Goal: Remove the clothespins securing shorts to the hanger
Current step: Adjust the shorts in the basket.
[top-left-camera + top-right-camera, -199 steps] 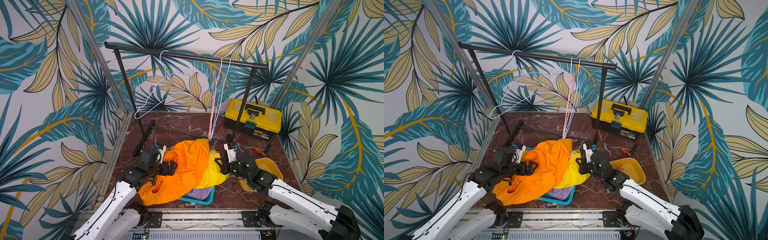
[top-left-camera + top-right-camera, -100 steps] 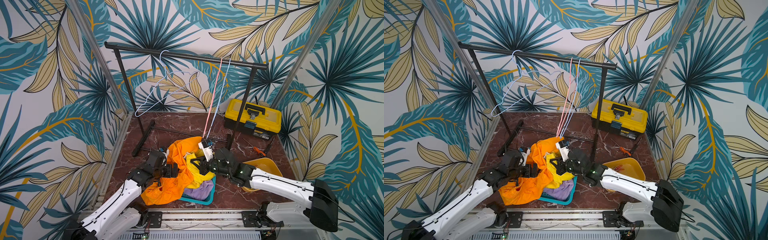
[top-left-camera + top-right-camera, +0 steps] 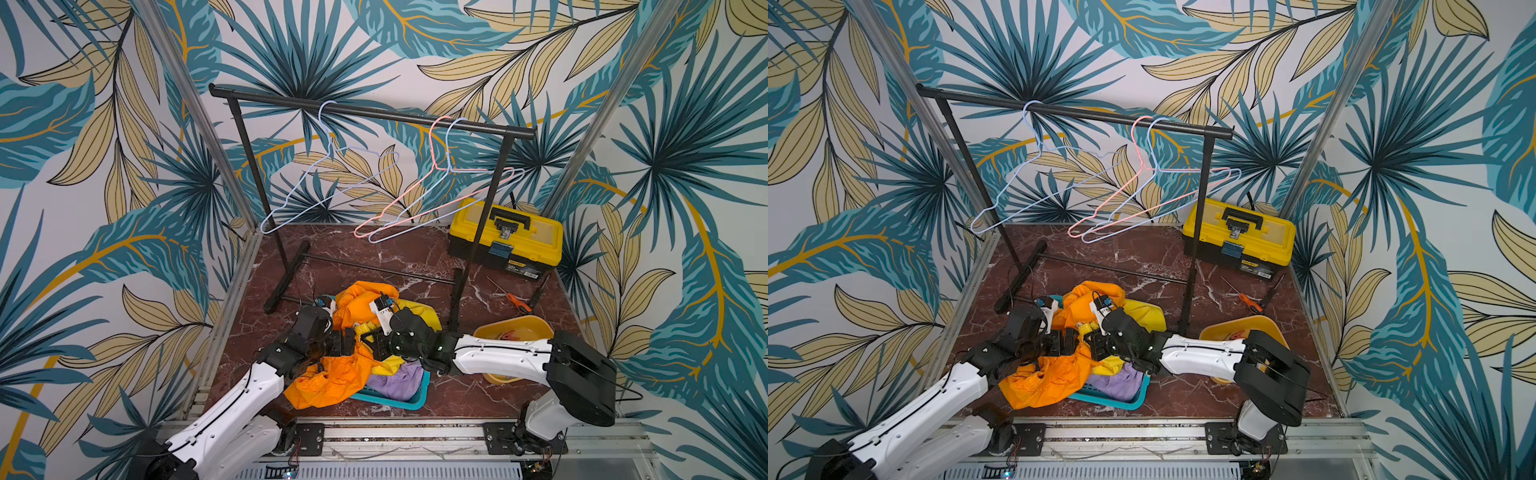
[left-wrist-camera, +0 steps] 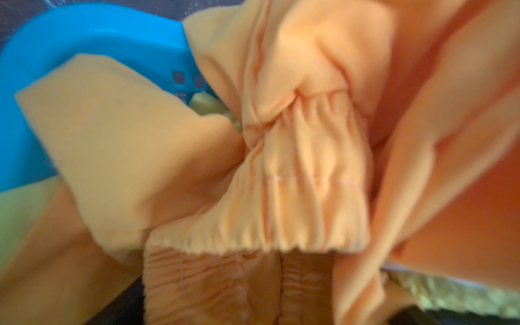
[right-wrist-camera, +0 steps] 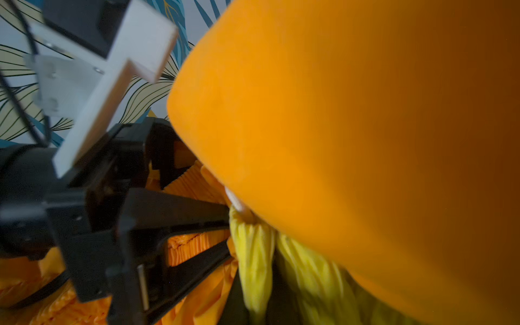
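Mid-frame, left gripper [image 3: 348, 343], fingers spread, straddled the waistband [image 5: 194, 247] of orange shorts [image 3: 328, 378]; right gripper [image 3: 375, 348], clenched, faced it.

At lower centre we see the orange shorts [image 3: 1050, 378], yellow shorts [image 3: 1144, 313] and lilac shorts [image 3: 1115, 384] heaped over a teal basket [image 3: 1121, 404]. The left gripper [image 3: 1065, 344] and right gripper [image 3: 1095, 343] face each other on the pile. Three wire hangers [image 3: 1143, 165] hang above.
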